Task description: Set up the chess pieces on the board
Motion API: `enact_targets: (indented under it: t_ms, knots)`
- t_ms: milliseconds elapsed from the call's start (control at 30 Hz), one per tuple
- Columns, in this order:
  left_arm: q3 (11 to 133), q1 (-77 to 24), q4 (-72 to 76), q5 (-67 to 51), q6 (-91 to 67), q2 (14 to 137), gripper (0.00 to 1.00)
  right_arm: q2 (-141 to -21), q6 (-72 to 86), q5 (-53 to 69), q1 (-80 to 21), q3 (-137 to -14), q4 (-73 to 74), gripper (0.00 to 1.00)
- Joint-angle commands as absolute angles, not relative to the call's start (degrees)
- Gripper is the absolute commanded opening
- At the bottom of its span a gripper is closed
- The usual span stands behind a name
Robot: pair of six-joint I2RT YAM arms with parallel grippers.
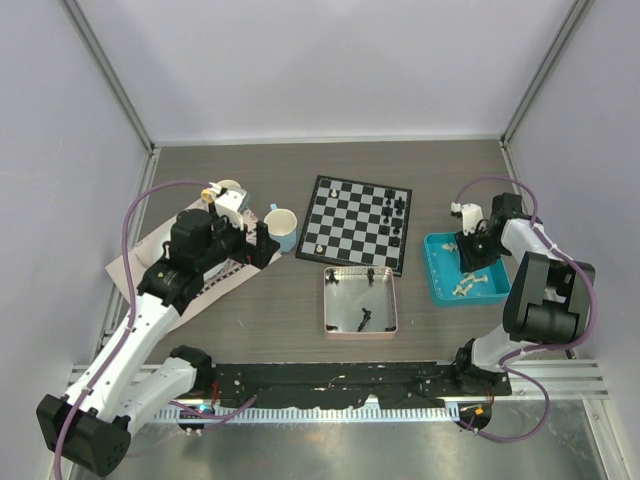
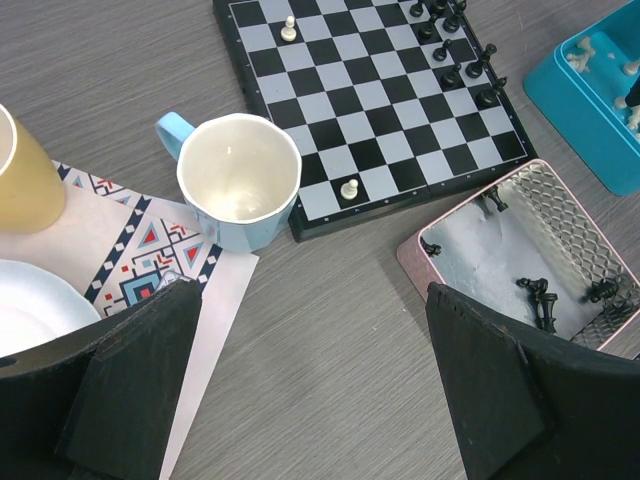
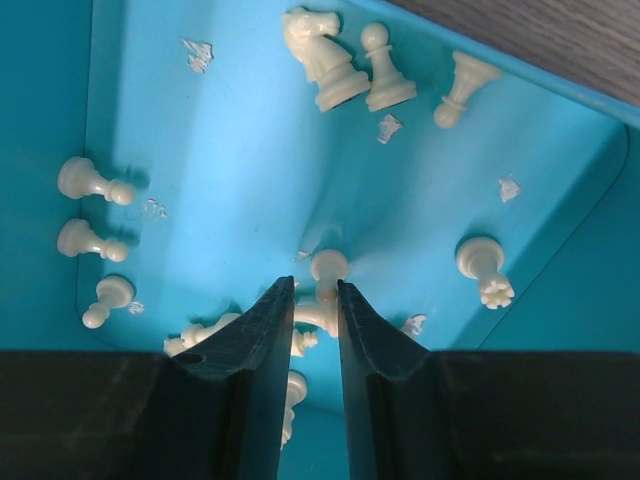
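Glossy plastic chess pcs (image 3: 330,62); woodgrain table (image 2: 330,380)

Top cam sits high behind the arm bases (image 1: 190,362), looking down and forward over the whole worktop (image 1: 290,330). Left wrist cam hangs at mid height, angled across the blue cup (image 2: 240,180), the board (image 2: 370,100) and the pink tray (image 2: 520,260), all also in the top view. Right wrist cam is very close, staring into the blue tray (image 3: 230,150), whose corner the left wrist view also catches.
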State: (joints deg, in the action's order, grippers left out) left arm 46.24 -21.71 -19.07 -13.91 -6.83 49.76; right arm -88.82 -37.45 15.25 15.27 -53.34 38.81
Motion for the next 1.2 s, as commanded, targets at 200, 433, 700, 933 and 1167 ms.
enact_targets:
  t_ms: [200, 433, 700, 933, 1167]
  knots:
    - [46.2, -21.5, -17.2, -13.3, -5.8, 49.7, 1.0, -88.8, -37.3, 14.1, 14.4, -53.3, 37.9, 0.25]
    - [46.1, -21.5, -17.2, -13.2, -5.8, 49.2, 1.0, -88.9, -37.3, 13.6, 14.2, -53.2, 37.9, 0.21]
    - [46.0, -21.5, -17.3, -12.9, -5.7, 48.7, 1.0, -88.6, -37.2, 13.6, 14.2, -53.5, 38.1, 0.07]
    - [45.9, -21.6, -17.3, -12.3, -5.6, 48.3, 0.99, -88.1, -38.8, 14.3, 14.2, -54.8, 40.1, 0.01]
    - [45.9, -21.5, -17.3, -11.7, -5.5, 47.9, 1.0, -86.1, -40.0, 15.6, 14.2, -55.5, 41.5, 0.01]
